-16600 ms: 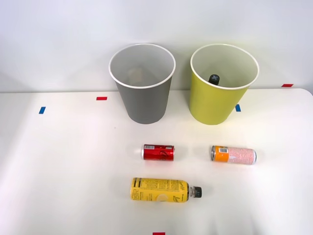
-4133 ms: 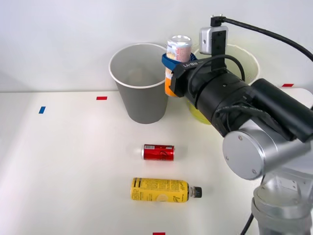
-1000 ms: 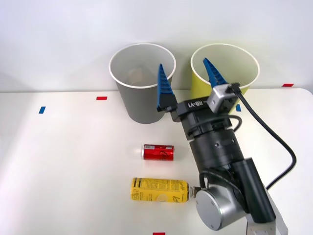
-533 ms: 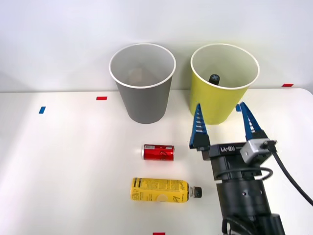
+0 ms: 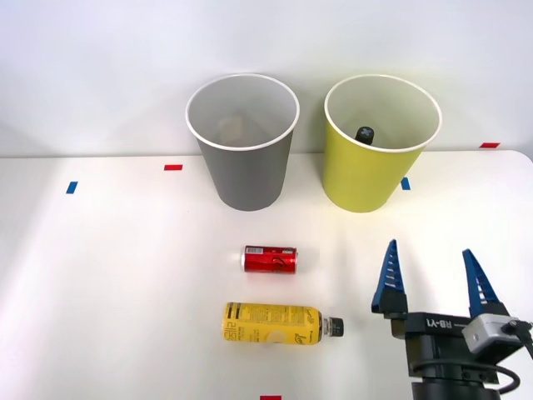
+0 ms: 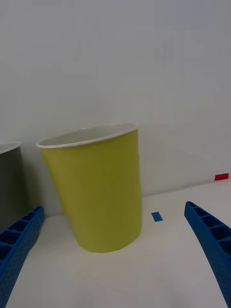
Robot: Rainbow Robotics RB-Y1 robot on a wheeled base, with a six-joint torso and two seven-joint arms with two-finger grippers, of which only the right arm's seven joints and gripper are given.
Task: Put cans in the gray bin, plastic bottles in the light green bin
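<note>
A short red can (image 5: 269, 259) lies on its side mid-table. In front of it lies the yellow-labelled plastic bottle (image 5: 277, 323), its black cap pointing right. The gray bin (image 5: 242, 142) stands at the back, with the light green bin (image 5: 379, 143) to its right; a black bottle cap (image 5: 365, 133) shows inside the green one. My right gripper (image 5: 433, 267) is open and empty near the table's front right, to the right of the bottle. In the right wrist view the light green bin (image 6: 97, 188) stands ahead between my two fingers (image 6: 208, 238), and the gray bin's edge (image 6: 8, 183) shows beside it.
Small tape marks lie on the white table (image 5: 125, 275): blue (image 5: 72, 187) and red (image 5: 173, 167) at the back left, red (image 5: 490, 145) at the back right, blue (image 5: 405, 183) by the green bin. A pale wall stands behind the bins.
My right gripper, once shut on the speckled can above the gray bin, now stands open and empty. Over the last second it has pulled back from the bins toward the table's front right.
</note>
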